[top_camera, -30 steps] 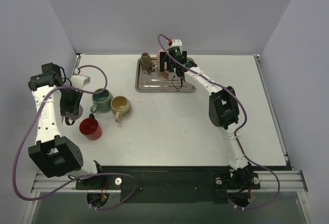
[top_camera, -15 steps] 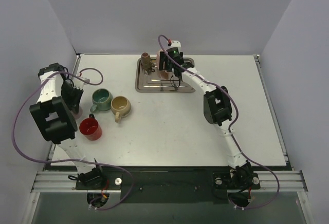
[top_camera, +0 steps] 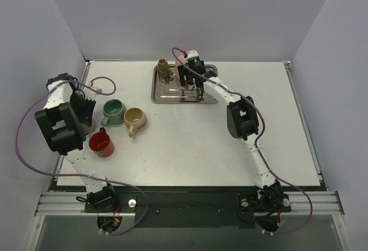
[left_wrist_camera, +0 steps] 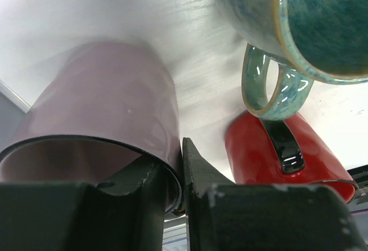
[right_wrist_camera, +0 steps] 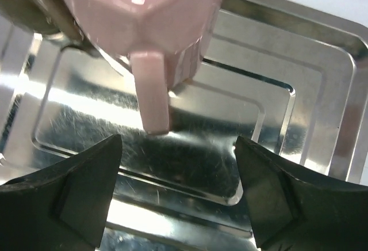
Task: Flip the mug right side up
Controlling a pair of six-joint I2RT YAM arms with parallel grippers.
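My left gripper (left_wrist_camera: 175,153) is shut on the wall of a mauve mug (left_wrist_camera: 109,101), one finger inside the rim and one outside. The mug's open end faces the wrist camera, and its body is blurred above the table's left edge. In the top view this gripper (top_camera: 81,110) is at the far left. My right gripper (right_wrist_camera: 178,176) is open over a steel tray (right_wrist_camera: 322,90), just short of a pink mug (right_wrist_camera: 144,9) whose handle points toward the jaws. In the top view it (top_camera: 185,81) hovers over the tray (top_camera: 167,95).
A green mug (top_camera: 113,111) and a tan mug (top_camera: 135,118) stand upright right of my left gripper, with a red mug (top_camera: 101,143) nearer. The green (left_wrist_camera: 299,21) and red (left_wrist_camera: 282,153) mugs are close to the held mug. A brown mug (top_camera: 164,69) is at the tray's back left.
The left arm has swung round and its wrist has rolled with the mauve mug held, the gripper staying near the same spot. The right gripper has come down and shifted slightly left over the tray.
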